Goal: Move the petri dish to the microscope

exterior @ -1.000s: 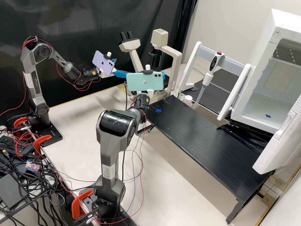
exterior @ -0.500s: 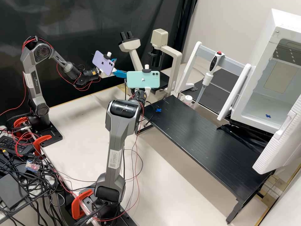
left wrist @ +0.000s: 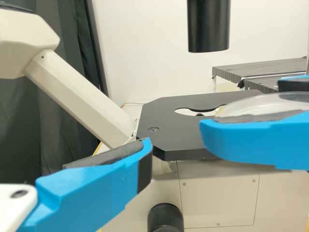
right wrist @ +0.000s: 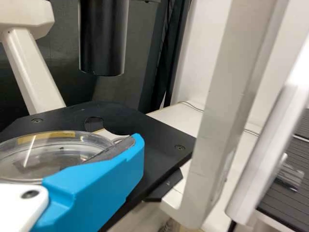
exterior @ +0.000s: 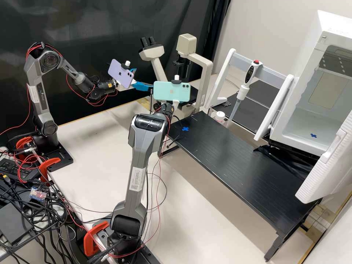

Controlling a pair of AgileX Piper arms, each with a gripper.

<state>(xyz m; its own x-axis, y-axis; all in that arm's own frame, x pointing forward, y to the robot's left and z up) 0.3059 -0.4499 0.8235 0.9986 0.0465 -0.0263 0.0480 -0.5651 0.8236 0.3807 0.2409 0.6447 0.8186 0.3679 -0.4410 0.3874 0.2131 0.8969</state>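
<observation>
**The petri dish is close to its spot on the microscope**

The right gripper has the petri dish. Its two blue fingers are clamped on the sides of the dish, one on each side. The dish lies almost flat, right by the black stage, the flat part where things go to be looked at. I can't tell if its bottom touches the stage or is just over it.

Here is the big thing for the next move. In the right wrist view, the round hole in the stage is just past the dish, and the fat black tube hangs above the stage. So the dish most likely needs to go a little more forward, away from the right arm, and then down over the hole. The right arm should do this, as it has the dish already.

The left gripper has its fingers wide apart, with nothing between them. It waits by the stage too (like a friend with a spare hand), and it could get in the way.

The right arm must mind the pale post beside it. If it lets go too high, the dish could drop and slide, or its clear lid could slip.
</observation>
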